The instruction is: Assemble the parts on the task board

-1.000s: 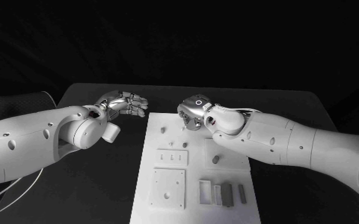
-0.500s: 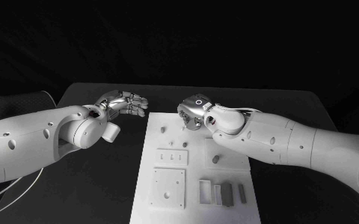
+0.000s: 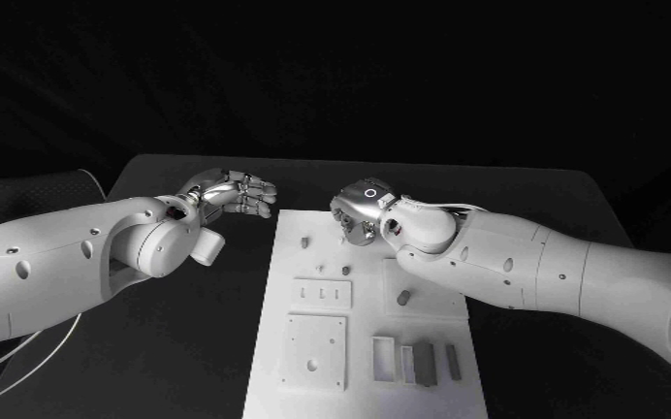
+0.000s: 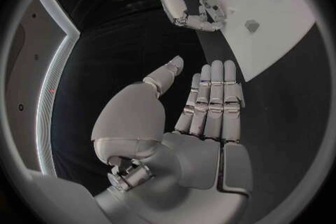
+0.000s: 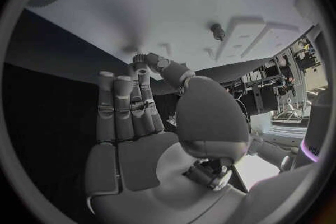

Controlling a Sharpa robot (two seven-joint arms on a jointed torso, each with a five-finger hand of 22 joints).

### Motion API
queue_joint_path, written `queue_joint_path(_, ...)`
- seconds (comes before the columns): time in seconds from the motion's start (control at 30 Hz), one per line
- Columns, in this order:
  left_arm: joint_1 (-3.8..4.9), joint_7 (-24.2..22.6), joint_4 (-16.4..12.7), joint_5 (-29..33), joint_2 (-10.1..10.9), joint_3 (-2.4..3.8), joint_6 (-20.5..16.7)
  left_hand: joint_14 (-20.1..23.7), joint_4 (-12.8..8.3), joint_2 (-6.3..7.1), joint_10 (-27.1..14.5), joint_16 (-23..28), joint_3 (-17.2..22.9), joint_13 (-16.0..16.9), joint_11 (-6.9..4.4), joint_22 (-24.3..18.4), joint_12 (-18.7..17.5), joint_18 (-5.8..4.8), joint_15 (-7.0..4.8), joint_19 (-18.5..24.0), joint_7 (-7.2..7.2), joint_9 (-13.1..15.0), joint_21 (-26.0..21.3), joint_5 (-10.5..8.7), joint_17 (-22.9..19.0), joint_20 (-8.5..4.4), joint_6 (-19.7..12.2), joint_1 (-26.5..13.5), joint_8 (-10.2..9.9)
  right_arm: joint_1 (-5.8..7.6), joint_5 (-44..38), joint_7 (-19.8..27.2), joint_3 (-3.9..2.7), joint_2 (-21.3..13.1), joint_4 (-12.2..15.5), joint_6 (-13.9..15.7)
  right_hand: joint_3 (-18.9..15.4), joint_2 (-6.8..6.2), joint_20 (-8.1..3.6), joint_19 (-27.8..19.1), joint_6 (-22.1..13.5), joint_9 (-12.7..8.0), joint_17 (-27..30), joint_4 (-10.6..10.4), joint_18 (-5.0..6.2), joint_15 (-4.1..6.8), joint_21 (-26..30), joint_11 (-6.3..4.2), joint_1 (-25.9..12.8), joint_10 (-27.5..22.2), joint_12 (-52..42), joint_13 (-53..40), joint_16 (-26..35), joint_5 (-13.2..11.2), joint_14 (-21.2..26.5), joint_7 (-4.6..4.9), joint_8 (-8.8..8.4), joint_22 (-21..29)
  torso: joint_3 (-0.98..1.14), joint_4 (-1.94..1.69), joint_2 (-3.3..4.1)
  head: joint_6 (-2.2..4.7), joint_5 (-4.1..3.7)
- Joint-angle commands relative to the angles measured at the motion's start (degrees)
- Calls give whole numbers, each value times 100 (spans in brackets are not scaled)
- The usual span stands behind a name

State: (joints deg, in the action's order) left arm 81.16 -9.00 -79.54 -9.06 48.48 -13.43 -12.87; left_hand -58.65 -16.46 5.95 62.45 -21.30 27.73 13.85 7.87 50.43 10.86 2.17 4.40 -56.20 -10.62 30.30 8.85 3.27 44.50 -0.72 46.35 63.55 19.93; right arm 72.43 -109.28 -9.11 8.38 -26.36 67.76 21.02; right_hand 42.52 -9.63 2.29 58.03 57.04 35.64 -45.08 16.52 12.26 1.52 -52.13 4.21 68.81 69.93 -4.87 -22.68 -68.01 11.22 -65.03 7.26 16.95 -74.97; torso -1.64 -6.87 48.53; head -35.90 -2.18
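currently the task board (image 3: 367, 322) lies in the lower middle of the head frame on the black surface (image 3: 531, 196). small grey parts (image 3: 404, 297) sit scattered on it, with upright pieces (image 3: 424, 363) near its lower edge. left hand (image 3: 235, 193) hovers just off the board's upper left corner, fingers apart, holding nothing. right hand (image 3: 364, 210) hangs over the board's upper end, fingers extended side by side, thumb tip near the board; a small ribbed gear is held between thumb and index fingertip. judgement: the held gear must be placed next. best to move the right hand to the gear's place, keeping the left clear of the board's edge.
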Motion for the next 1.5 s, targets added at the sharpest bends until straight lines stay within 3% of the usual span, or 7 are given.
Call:
queue_joint_path(0.03,13,-59,-6,-17,-6,6,57,-42,3,25,-53,27,-44,6,0,-8,-26,51,10,-13,9,11,-19,-37,7,-39,-40,8,-32,-10,5,60,6,6,23,-82,31,56,-22,-19,-41,-11,9,10,274,21,-29,16,-3,52,18,-719,-27,20,3,4,-23,-103,0,1,-1,-1,3)
queue_joint_path(0.4,13,-58,-7,-22,-8,6,59,-44,3,23,-52,32,-44,9,0,-8,-28,50,10,-14,11,14,-22,-37,12,-39,-37,13,-32,-10,41,37,6,10,-6,-90,28,59,-22,-21,-64,-29,16,7,274,21,-35,16,-7,58,28,-730,-32,18,5,20,-56,-102,2,3,1,1,-1)
queue_joint_path(0.57,13,-55,-3,-22,-8,6,58,-45,3,24,-52,34,-46,9,0,-8,-29,49,10,-14,11,15,-22,-37,14,-39,-37,13,-33,-9,117,23,6,10,-24,-116,28,-104,11,-76,-427,-183,47,-21,274,-77,-4,112,-90,-212,128,-630,-21,20,81,178,-314,-89,2,2,1,0,-1)
queue_joint_path(0.77,13,-54,-1,-22,-9,6,57,-45,3,25,-54,37,-47,10,1,-8,-31,49,10,-14,11,16,-24,-37,16,-40,-38,14,-35,-9,177,16,6,2,-34,-84,37,-329,46,-106,-894,-384,78,-167,274,-208,26,261,-213,-759,134,-273,-44,18,155,134,-558,-79,2,7,0,-5,-2)
queue_joint_path(0.97,13,-56,1,-22,-7,6,52,-46,3,27,-55,39,-48,11,2,-8,-34,49,10,-15,12,17,-25,-37,19,-40,-40,16,-38,-9,196,10,6,-14,-26,-63,29,-431,57,-137,-1003,-454,93,-259,274,-236,36,296,-224,-909,126,-88,-61,13,198,117,-583,-85,-1,4,-2,-8,-6)
queue_joint_path(1.3,13,-59,10,-22,-5,6,52,-48,3,27,-57,44,-49,12,3,-8,-37,48,9,-16,13,19,-27,-37,24,-40,-42,19,-41,-9,237,27,6,-109,56,86,30,-414,52,-130,-971,-466,95,-278,274,-235,25,294,-195,-896,110,-30,-85,13,192,140,-548,-91,1,0,0,4,-19)
queue_joint_path(1.5,13,-66,43,-23,1,6,57,-49,3,25,-57,47,-50,14,3,-8,-39,47,9,-17,13,20,-28,-37,26,-41,-43,20,-43,-8,501,114,0,-372,235,332,21,-390,32,-81,-882,-474,103,-301,274,-238,-9,298,-171,-816,89,33,-128,13,138,181,-477,-96,3,6,-3,41,-34)
